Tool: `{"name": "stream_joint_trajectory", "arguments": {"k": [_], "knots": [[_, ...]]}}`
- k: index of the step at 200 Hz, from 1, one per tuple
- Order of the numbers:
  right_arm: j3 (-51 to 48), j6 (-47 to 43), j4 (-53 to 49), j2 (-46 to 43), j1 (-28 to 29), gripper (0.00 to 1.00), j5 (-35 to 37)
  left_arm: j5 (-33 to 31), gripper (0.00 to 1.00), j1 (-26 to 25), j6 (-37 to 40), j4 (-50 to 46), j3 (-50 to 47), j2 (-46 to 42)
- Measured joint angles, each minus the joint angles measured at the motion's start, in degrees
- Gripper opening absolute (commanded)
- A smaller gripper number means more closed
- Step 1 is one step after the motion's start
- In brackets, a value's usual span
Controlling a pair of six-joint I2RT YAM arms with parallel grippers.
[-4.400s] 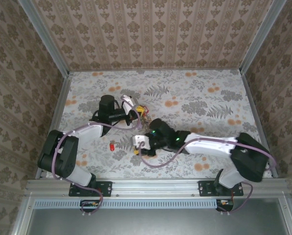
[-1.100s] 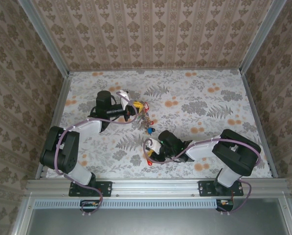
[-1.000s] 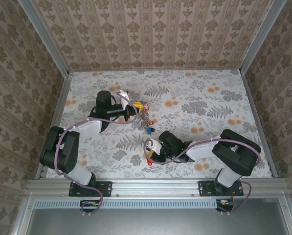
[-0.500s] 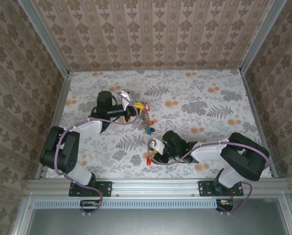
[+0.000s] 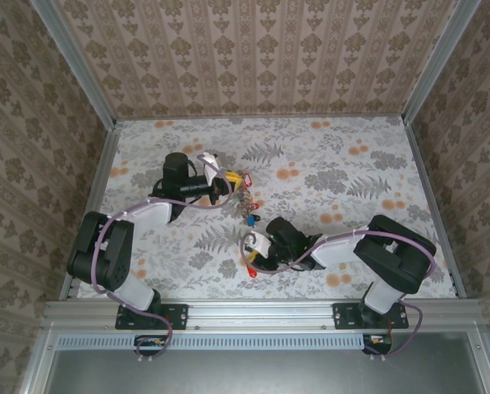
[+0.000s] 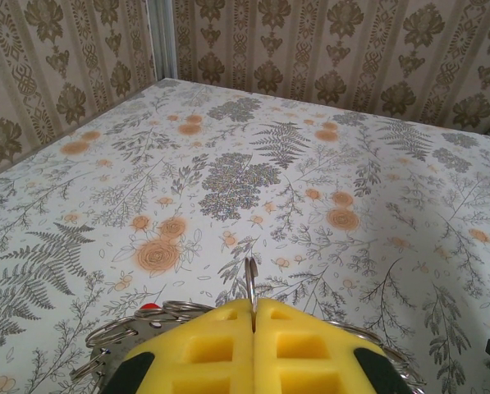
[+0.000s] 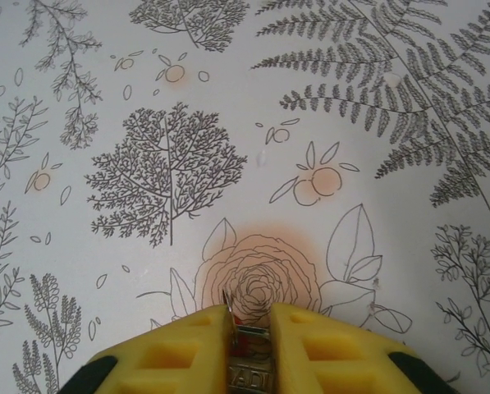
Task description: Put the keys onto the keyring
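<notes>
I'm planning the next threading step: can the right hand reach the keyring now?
Probably yes: the keyring, pinched in the left hand, sits just beyond the right hand open around a key, with open table between them.

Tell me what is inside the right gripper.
A small metal key, lying between the right gripper's yellow pads. Its lower part is covered by the pads.

The left gripper (image 5: 222, 176) is hanging over the flowered table (image 5: 351, 156), pinching the keyring (image 5: 238, 190) where the keys (image 5: 248, 205) are bunching, with red and blue tags showing. Nearer the arm bases, the right gripper (image 5: 250, 250) is part open around the red key (image 5: 249, 264) at its tip.
</notes>
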Motion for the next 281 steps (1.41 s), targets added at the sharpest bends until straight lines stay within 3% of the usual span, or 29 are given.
{"name": "stream_joint_trajectory", "arguments": {"k": [67,108,138,170,233,281], "knots": [[0.6,-0.5,-1.2,0.1,0.0,0.23,-2.8,0.0,0.0,0.0,0.0,-0.9,0.0,0.0],[1.4,-2.1,-3.1,0.1,0.0,0.1,-3.5,0.0,0.0,0.0,0.2,-0.9,0.0,0.0],[1.4,-3.2,-3.9,0.1,0.0,0.18,-3.6,0.0,0.0,0.0,0.5,-1.2,0.0,0.0],[1.6,-4.0,-4.8,0.1,0.0,0.2,-4.1,0.0,0.0,0.0,0.5,-1.4,0.0,0.0],[3.0,-6.8,-7.8,0.1,0.0,0.0,-5.0,0.0,0.0,0.0,0.8,-2.2,0.0,-0.3],[-0.5,-5.0,-6.9,-6.6,-1.4,0.0,-2.4,0.0,0.0,0.0,1.5,-2.3,0.0,-1.0]]}}
